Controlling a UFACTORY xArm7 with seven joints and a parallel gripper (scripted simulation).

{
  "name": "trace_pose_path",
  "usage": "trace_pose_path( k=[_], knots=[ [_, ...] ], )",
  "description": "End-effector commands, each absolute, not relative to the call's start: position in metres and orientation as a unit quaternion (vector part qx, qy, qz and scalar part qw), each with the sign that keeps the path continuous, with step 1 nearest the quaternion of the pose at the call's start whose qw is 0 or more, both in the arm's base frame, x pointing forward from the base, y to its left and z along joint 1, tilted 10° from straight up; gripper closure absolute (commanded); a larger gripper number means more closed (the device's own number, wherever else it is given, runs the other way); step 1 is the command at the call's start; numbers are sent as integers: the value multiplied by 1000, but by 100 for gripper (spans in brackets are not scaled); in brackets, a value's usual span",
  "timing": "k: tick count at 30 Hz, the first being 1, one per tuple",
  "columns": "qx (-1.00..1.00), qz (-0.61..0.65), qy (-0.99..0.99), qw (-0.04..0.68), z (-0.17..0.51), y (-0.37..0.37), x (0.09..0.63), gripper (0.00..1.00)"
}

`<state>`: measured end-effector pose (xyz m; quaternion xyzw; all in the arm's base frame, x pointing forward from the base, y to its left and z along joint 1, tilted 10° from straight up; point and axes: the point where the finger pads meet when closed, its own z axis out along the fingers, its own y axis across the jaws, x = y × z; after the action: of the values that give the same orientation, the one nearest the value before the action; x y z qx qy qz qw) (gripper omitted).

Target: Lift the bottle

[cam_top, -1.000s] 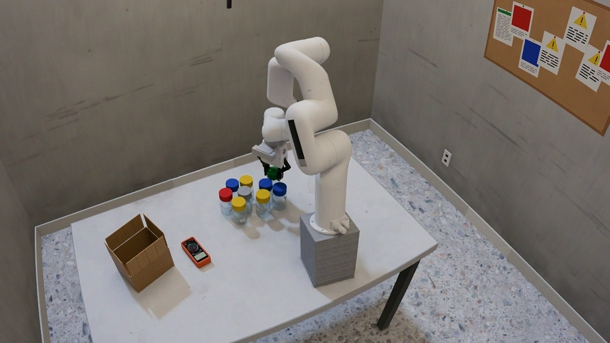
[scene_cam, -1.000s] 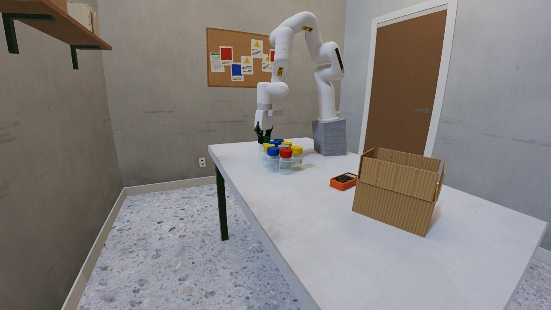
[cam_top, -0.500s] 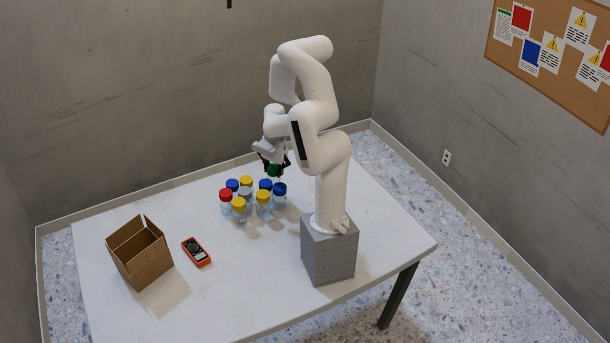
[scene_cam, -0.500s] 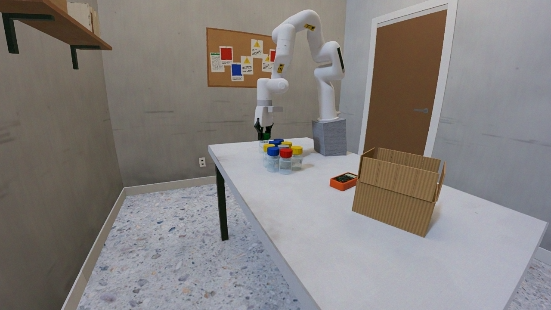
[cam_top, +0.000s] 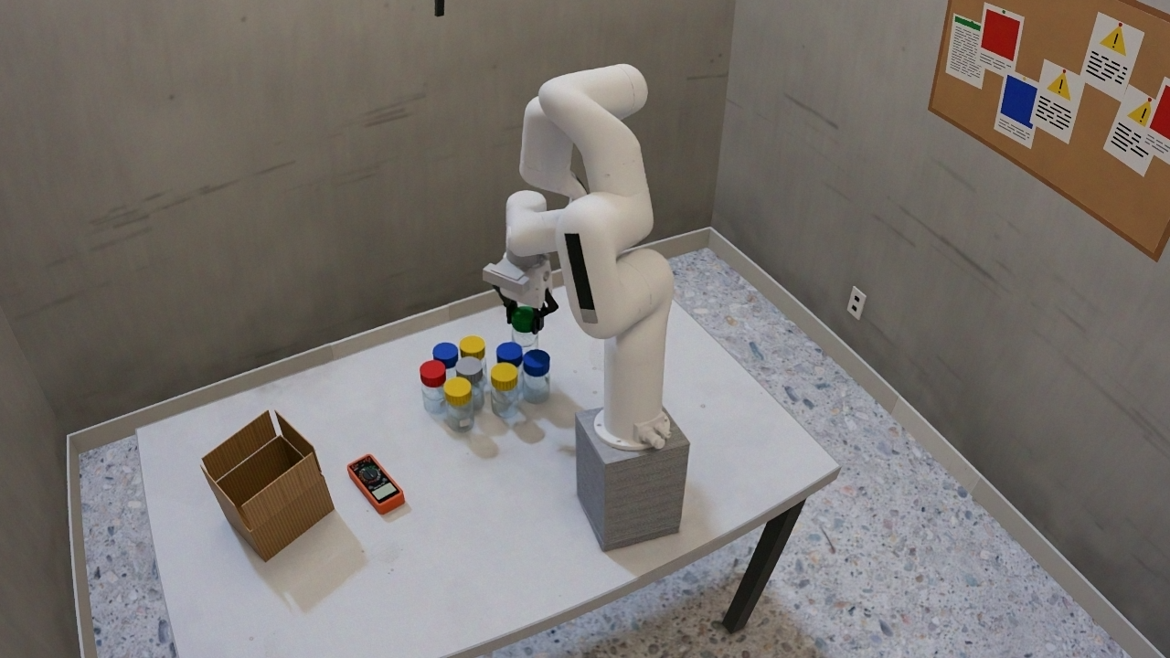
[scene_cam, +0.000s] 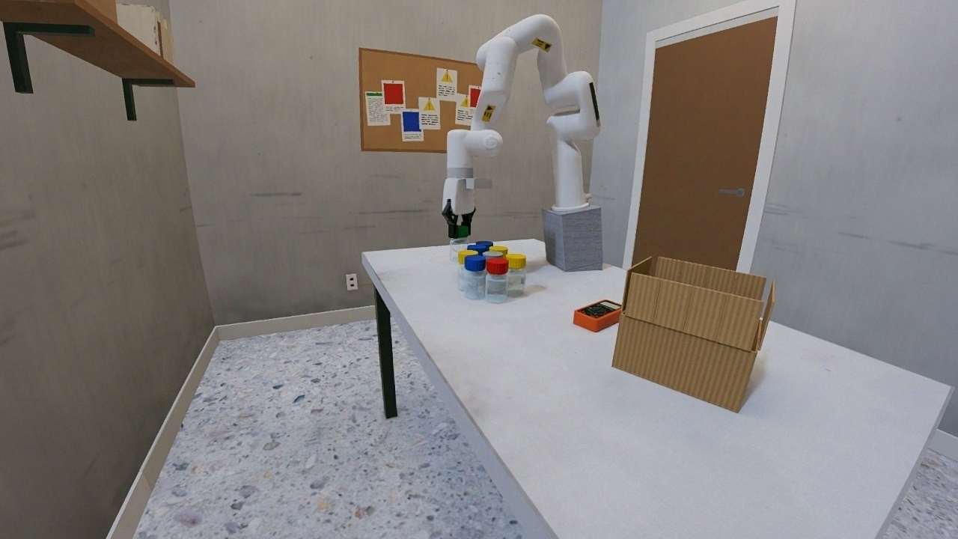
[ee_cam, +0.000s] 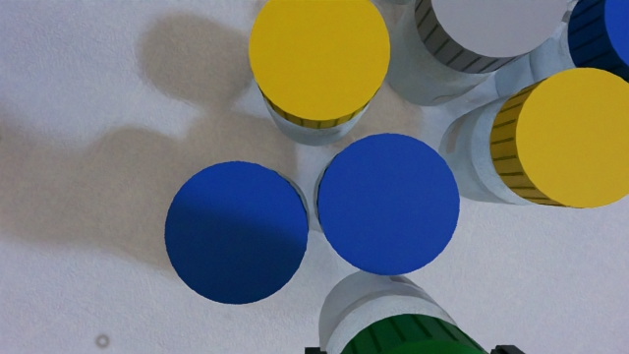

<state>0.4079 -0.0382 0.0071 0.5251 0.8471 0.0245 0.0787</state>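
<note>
The bottle with the green cap (cam_top: 523, 320) (scene_cam: 459, 235) (ee_cam: 403, 330) is clear glass and hangs upright in my gripper (cam_top: 524, 314) (scene_cam: 459, 227). The gripper is shut on its cap and holds it above the table (cam_top: 506, 524), its base below the level of the other caps. In the wrist view only the cap's top and shoulder show at the bottom edge. Below stand the other bottles: three blue-capped ones (ee_cam: 236, 232) (ee_cam: 388, 204), three yellow-capped ones (ee_cam: 319, 59) (ee_cam: 570, 138) and a grey-capped one (ee_cam: 491, 25), all upright.
The bottle cluster (cam_top: 483, 380) (scene_cam: 492, 271) also holds a red-capped bottle (cam_top: 432, 384). An open cardboard box (cam_top: 265, 482) (scene_cam: 689, 332) and an orange multimeter (cam_top: 375, 482) (scene_cam: 596, 314) lie farther along the table. The arm's grey pedestal (cam_top: 630, 491) stands near the cluster.
</note>
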Motion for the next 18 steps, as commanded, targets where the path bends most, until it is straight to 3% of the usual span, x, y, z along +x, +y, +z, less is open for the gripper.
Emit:
trace_pose_path(
  k=[1, 18],
  knots=[
    [525, 25, 847, 80, 11, -38, 409, 100],
    [525, 25, 847, 80, 16, -38, 408, 100]
  ],
)
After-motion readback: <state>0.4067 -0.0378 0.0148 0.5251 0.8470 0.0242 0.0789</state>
